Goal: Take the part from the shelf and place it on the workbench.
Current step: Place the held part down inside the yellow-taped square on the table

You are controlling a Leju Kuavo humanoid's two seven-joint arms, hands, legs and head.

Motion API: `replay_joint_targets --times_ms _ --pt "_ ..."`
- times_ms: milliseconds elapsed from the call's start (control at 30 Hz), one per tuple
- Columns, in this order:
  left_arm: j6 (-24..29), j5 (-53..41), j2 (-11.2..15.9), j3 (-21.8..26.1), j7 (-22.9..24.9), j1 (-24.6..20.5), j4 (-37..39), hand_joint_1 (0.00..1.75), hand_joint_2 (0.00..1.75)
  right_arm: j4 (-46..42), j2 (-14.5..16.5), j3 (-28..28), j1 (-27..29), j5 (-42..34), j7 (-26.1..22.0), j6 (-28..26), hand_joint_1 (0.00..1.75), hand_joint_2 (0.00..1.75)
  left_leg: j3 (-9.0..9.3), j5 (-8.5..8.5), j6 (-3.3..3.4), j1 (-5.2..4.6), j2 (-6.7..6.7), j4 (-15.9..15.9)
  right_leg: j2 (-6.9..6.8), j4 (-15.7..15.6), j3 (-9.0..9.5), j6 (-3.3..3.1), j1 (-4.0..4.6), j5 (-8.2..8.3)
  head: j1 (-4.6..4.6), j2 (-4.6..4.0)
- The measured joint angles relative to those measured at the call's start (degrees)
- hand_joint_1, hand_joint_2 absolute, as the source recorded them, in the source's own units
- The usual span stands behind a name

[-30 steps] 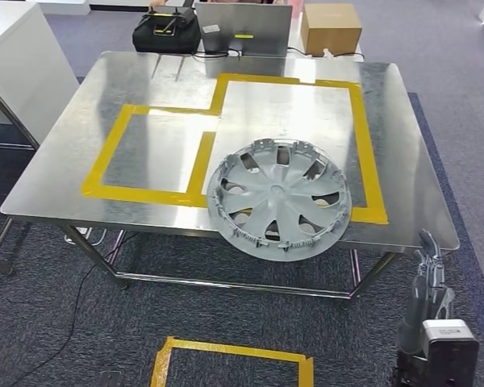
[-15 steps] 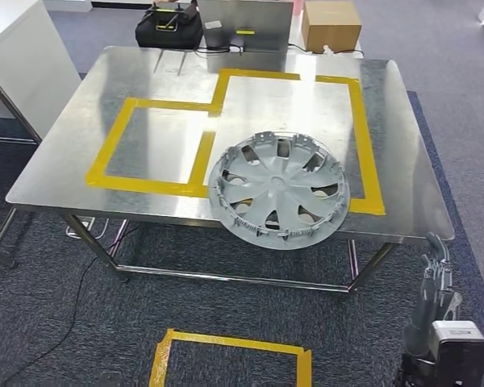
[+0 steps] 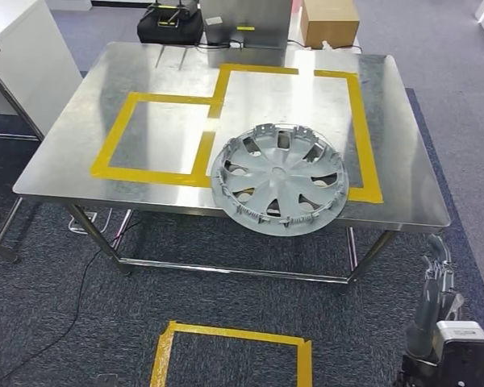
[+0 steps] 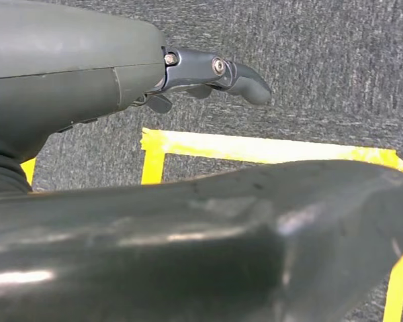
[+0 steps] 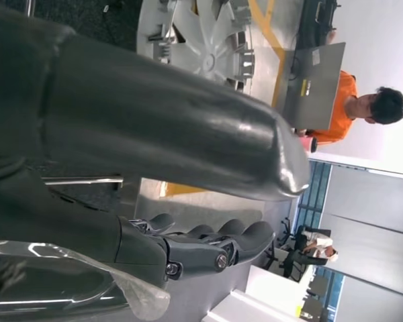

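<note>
Workbench (image 3: 106, 72): steel top with yellow tape outlines in front of you | part (image 3: 280, 177): grey wheel cover lying flat at the near edge, its rim overhanging, across the right outline's near tape | right hand (image 3: 436, 278): low beside the bench's right corner, fingers apart, holding nothing | left hand (image 4: 215, 70): above carpet and floor tape (image 4: 271, 149), fingers extended, holding nothing

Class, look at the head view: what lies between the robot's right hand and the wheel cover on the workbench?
In the head view, only the workbench's bare front corner and carpet separate the right hand from the wheel cover.
</note>
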Motion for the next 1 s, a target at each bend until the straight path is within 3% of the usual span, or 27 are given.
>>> replay_joint_targets --times_ms 67,100,133,200,233,267,300,333,400,467,533,600,667,733,767,800,833,933,1000 --pt "0.0 0.01 0.02 0.09 -0.02 0.03 0.0 0.0 0.0 -0.02 0.04 -0.01 0.05 -0.04 0.02 0.02 0.0 0.0 -0.41 0.03 -0.54 0.01 -0.08 0.36 -0.05 -0.18 -0.76 -0.56 -0.16 0.39 -0.01 0.0" --pt "0.0 0.01 0.03 0.12 -0.03 0.06 0.0 0.0 0.0 -0.02 0.07 -0.01 0.04 -0.07 0.03 0.03 0.0 0.0 -0.8 -0.88 -0.85 0.05 -0.13 1.21 -0.12 -0.23 -1.05 -0.98 -0.27 0.66 -0.11 0.0" --pt "0.0 0.03 0.05 0.15 -0.04 0.08 0.0 0.0 0.0 -0.02 0.1 -0.01 0.02 -0.1 0.03 0.05 0.0 0.0 -1.55 -2.65 -1.19 0.13 -0.18 3.22 -0.23 -0.31 -1.35 -1.43 -0.38 0.98 -0.22 0.0" --pt "0.0 0.06 0.05 0.16 -0.06 0.1 0.0 0.0 0.0 -0.02 0.18 -0.02 -0.01 -0.13 0.04 0.09 0.0 0.0 -4.0 -7.49 -1.83 0.36 -0.2 10.47 -0.38 -0.18 -1.95 -1.97 -0.35 1.51 -0.45 0.0" --pt "0.0 0.07 0.05 0.17 -0.06 0.12 0.01 0.0 0.0 -0.01 0.21 -0.03 0.0 -0.14 0.05 0.11 0.0 0.0 -5.1 -9.29 -2.01 0.46 -0.2 14.19 -0.44 -0.05 -2.34 -2.06 -0.3 1.74 -0.47 0.0" --pt "-0.01 0.07 0.05 0.18 -0.06 0.15 0.01 0.0 0.0 -0.01 0.25 -0.03 0.0 -0.16 0.07 0.15 0.0 0.0 -5.49 -9.94 -2.06 0.5 -0.2 16.39 -0.47 0.15 -2.76 -2.06 -0.26 1.92 -0.48 0.0" --pt "-0.01 0.07 0.05 0.18 -0.06 0.18 0.02 0.0 0.0 0.0 0.26 -0.03 0.0 -0.17 0.09 0.19 0.0 0.0 -4.9 -9.41 -2.01 0.51 -0.2 16.42 -0.47 0.39 -3.14 -2.05 -0.21 2.02 -0.5 0.0" --pt "-0.02 0.07 0.05 0.18 -0.06 0.19 0.02 0.0 0.0 -0.01 0.26 -0.03 0.0 -0.18 0.1 0.22 0.0 0.0 -3.24 -7.87 -1.84 0.51 -0.2 14.06 -0.46 0.64 -3.42 -2.04 -0.16 2.08 -0.5 0.0" --pt "-0.02 0.03 0.08 0.18 -0.06 0.16 0.01 0.0 0.0 -0.01 0.26 -0.03 -0.02 -0.19 0.11 0.29 0.0 0.0 1.43 -4.62 -1.2 0.4 -0.25 6.09 -0.42 1.08 -3.81 -1.95 -0.01 2.14 -0.49 0.0" --pt "-0.03 0.0 0.09 0.19 -0.07 0.13 0.01 0.0 0.0 -0.02 0.26 -0.03 -0.08 -0.21 0.15 0.36 0.0 0.0 4.1 -3.51 -0.64 0.17 -0.31 0.83 -0.39 1.31 -4.19 -1.47 0.1 2.45 -0.45 0.0" --pt "-0.09 -0.03 0.08 0.2 -0.07 0.14 0.02 0.0 0.0 -0.02 0.26 -0.03 -0.12 -0.22 0.2 0.4 0.0 0.0 4.09 -3.48 -0.37 0.03 -0.32 -0.14 -0.38 1.36 -4.58 -0.72 0.11 2.97 -0.42 0.0" --pt "-0.43 -0.1 0.09 0.21 -0.07 0.15 0.02 0.0 0.0 -0.02 0.27 -0.02 -0.13 -0.24 0.21 0.48 0.0 0.0 3.69 -2.9 0.33 0.26 -0.15 -0.6 -0.32 2.06 -5.22 -0.1 0.05 2.17 -0.39 0.0" --pt "-0.91 -0.16 0.15 0.24 -0.06 0.09 0.01 0.0 0.0 -0.02 0.28 -0.02 -0.17 -0.27 0.22 0.57 0.0 0.0 3.0 -2.13 1.08 0.47 0.03 -0.94 -0.2 6.37 -7.21 0.37 0.0 -1.28 -0.29 0.0" --pt "-1.17 -0.19 0.21 0.24 -0.06 0.09 0.01 0.0 0.0 0.01 0.28 -0.01 -0.18 -0.3 0.26 0.61 0.0 0.0 1.99 -1.54 1.28 0.37 0.09 -0.81 -0.15 14.08 -10.16 0.71 -0.02 -5.43 -0.23 0.0" --pt "-1.21 -0.19 0.24 0.25 -0.06 0.12 0.02 0.0 0.0 0.03 0.28 -0.01 -0.17 -0.32 0.29 0.61 0.0 0.0 1.52 -1.25 1.28 0.32 0.13 -0.72 -0.15 16.88 -10.98 0.83 -0.02 -6.42 -0.25 0.0" --pt "-1.21 -0.18 0.28 0.25 -0.06 0.13 0.02 0.0 0.0 0.05 0.28 0.0 -0.16 -0.33 0.32 0.61 0.0 0.0 1.1 -1.0 1.25 0.29 0.17 -0.63 -0.16 17.75 -10.85 0.87 -0.02 -6.33 -0.26 0.0" --pt "-1.19 -0.17 0.3 0.26 -0.06 0.13 0.02 0.0 0.0 0.08 0.28 0.0 -0.16 -0.33 0.34 0.62 0.0 0.0 0.77 -0.79 1.22 0.28 0.2 -0.53 -0.16 16.2 -9.51 0.86 -0.03 -5.15 -0.25 0.0" --pt "-0.97 -0.26 0.19 0.28 -0.06 0.12 0.02 0.0 0.0 0.08 0.28 0.0 -0.27 -0.51 0.47 0.79 0.0 0.0 0.21 -0.31 0.82 0.16 0.14 -0.21 -0.13 4.01 -1.93 0.53 -0.01 -0.75 -0.25 0.0" --pt "-1.14 -0.39 0.14 0.32 -0.07 0.08 0.02 0.0 0.0 0.08 0.28 0.01 -0.34 -0.79 0.57 1.09 0.0 0.0 -0.17 0.16 0.25 -0.03 0.09 -0.03 -0.04 -0.04 0.33 0.16 0.08 -0.27 -0.29 0.0"
